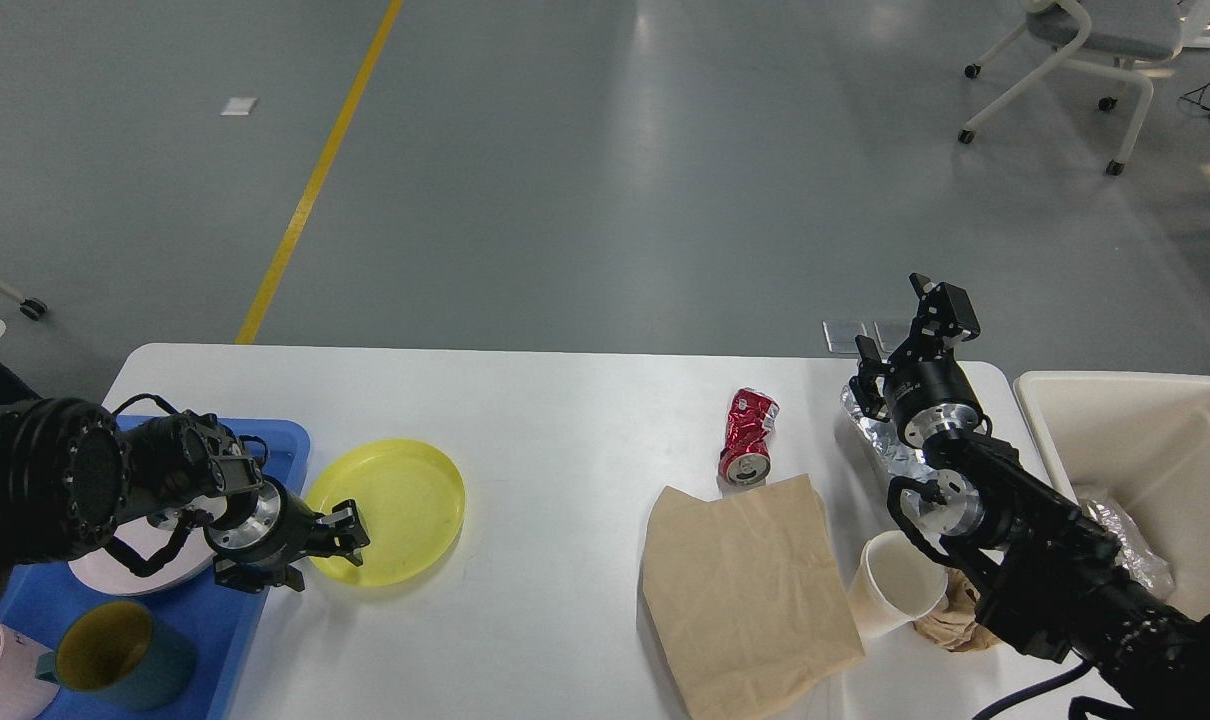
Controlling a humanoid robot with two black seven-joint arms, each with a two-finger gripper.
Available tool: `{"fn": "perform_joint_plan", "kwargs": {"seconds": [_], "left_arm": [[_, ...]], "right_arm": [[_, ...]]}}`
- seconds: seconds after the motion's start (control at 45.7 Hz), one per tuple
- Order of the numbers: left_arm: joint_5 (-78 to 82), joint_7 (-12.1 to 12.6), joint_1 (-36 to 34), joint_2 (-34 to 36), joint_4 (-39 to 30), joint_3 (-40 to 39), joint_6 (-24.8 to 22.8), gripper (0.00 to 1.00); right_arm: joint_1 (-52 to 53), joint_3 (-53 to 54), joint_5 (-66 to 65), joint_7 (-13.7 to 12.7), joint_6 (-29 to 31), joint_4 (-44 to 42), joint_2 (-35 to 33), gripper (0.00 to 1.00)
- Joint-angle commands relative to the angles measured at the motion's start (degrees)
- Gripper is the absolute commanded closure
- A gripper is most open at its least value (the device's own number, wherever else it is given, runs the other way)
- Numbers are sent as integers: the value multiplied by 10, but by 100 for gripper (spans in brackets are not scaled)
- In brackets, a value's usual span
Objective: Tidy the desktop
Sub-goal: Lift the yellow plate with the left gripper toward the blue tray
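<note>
On the desktop (565, 560) a crushed red can (748, 436) shows unreadable writing; both end effectors are open.

Worktop (565, 420): we record a large white rectangular slab with rounded corners, lying flat and level. Surface is smooth and matte, faintly scuffed, with soft reflections of overhead light. Taking the yellow floor stripe (315, 180) as landmark: the worktop's far edge runs crosswise just nearer to us than the stripe's near end, and its far-left rounded corner sits just left of that end. From there the slab extends well to the right and toward us, where it is cut by the lower frame edge. We see no legs or underside.
</note>
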Motion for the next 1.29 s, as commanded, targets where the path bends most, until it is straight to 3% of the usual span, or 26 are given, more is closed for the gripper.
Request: {"fn": "perform_joint_plan", "kwargs": {"seconds": [0.0, 0.372, 0.547, 0.898, 1.073, 1.27], "left_arm": [[0, 0, 2, 0, 0, -1, -2, 44], [2, 14, 12, -1, 0, -1, -10, 78], [5, 17, 12, -1, 0, 0, -59, 100], [8, 17, -2, -1, 1, 0, -82, 100], [10, 18, -41, 16, 1, 2, -118, 100], [10, 61, -102, 21, 1, 2, -158, 100]], "right_arm": [[0, 0, 0, 0, 0, 0, 0, 0], [0, -1, 0, 0, 0, -1, 0, 0], [0, 0, 0, 0, 0, 0, 0, 0], [0, 0, 0, 0, 0, 0, 0, 0], [0, 0, 0, 0, 0, 0, 0, 0], [0, 0, 0, 0, 0, 0, 0, 0]]}}
